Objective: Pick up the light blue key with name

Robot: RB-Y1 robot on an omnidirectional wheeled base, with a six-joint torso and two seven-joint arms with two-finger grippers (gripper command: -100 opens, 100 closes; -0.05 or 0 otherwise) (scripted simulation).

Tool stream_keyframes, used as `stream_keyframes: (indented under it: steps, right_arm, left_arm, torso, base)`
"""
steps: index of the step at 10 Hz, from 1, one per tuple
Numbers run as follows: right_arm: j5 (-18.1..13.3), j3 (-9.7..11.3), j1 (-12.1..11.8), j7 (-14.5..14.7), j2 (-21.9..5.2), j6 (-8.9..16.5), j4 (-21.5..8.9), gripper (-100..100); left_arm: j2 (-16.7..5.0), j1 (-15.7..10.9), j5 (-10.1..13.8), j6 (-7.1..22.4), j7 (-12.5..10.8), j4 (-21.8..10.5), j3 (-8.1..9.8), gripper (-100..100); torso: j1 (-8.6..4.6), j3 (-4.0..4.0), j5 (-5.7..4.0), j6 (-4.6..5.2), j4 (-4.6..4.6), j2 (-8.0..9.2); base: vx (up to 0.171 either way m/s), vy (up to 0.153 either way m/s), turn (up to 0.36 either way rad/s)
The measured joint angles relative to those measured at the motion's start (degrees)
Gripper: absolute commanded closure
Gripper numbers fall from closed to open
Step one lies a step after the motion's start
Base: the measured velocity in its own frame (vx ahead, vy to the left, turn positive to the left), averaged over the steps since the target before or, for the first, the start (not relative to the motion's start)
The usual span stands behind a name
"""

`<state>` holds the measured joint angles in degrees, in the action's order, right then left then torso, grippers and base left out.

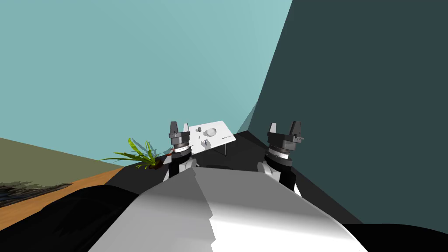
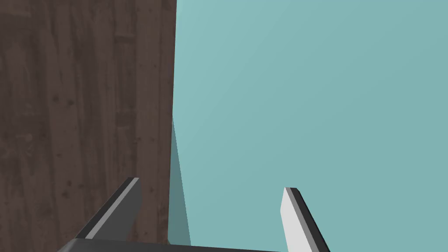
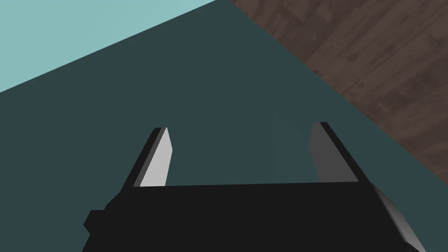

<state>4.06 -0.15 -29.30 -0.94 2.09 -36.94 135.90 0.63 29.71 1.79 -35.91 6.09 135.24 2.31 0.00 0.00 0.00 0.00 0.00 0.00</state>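
Head view.
- Desk [image 1: 221, 129]: white, flat, rectangular top on thin legs. It stands ahead of me near the corner where the pale teal wall [image 1: 131, 65] meets the dark teal wall [image 1: 358, 109].
- On the desk: one pale round lump [image 1: 211, 131], one small dark block [image 1: 199, 129], and a few specks too small to name. I cannot tell which of these is the key.
- Plant [image 1: 142, 154]: green, with long narrow arching leaves, on the floor near my left arm.
- Left claw [image 1: 180, 128]: raised, and the desk's near end lies just past it.
- Right claw [image 1: 284, 129]: raised, well apart from the desk.

Left wrist view.
- Fingers [image 2: 292, 218]: flat blades with a light grey face and a dark edge, standing apart with nothing between them.

Right wrist view.
- Fingers [image 3: 158, 162]: the same blade shape, rising from a black box body, spread apart and holding nothing.
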Motion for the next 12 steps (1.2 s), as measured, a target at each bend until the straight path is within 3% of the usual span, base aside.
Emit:
stream_keyframes:
  steps: [6,8,10,11,12]
  right_arm:
    - [0.00,0.01,0.01,0.00,0.01,0.00,0.00,0]
    - [0.00,0.01,0.00,0.00,0.01,0.00,0.00,0]
    - [0.00,0.01,0.01,0.00,0.01,0.00,0.00,0]
    - [0.00,0.01,0.01,0.00,0.01,0.00,0.00,0]
    - [0.00,0.01,0.01,0.00,0.01,0.00,0.00,0]
  left_arm:
    - [-9.50,2.45,-2.53,2.45,-2.08,-4.87,-0.03,-100]
    - [-11.73,2.83,-3.28,2.54,-2.82,-7.65,0.12,-100]
    - [-15.46,3.00,-4.55,4.30,-4.45,-11.48,0.74,-100]
    - [-17.34,4.79,-5.30,4.25,-5.43,-13.39,0.91,-100]
    - [-17.81,4.77,-5.98,4.90,-5.68,-14.42,0.48,-100]
  torso:
    - [-0.40,0.13,-0.09,-0.01,0.05,0.22]
    - [-0.27,0.10,-0.06,-0.01,0.04,0.17]
    - [-0.42,0.17,-0.09,0.00,0.07,0.29]
    - [-0.55,0.19,-0.12,-0.02,0.07,0.33]
    - [-0.48,0.17,-0.12,0.01,0.07,0.29]
  base:
    - [-0.040,-0.076,0.033]
    - [-0.059,-0.081,0.053]
    - [-0.083,-0.139,0.063]
    - [-0.073,-0.120,0.042]
    - [-0.068,-0.104,0.040]
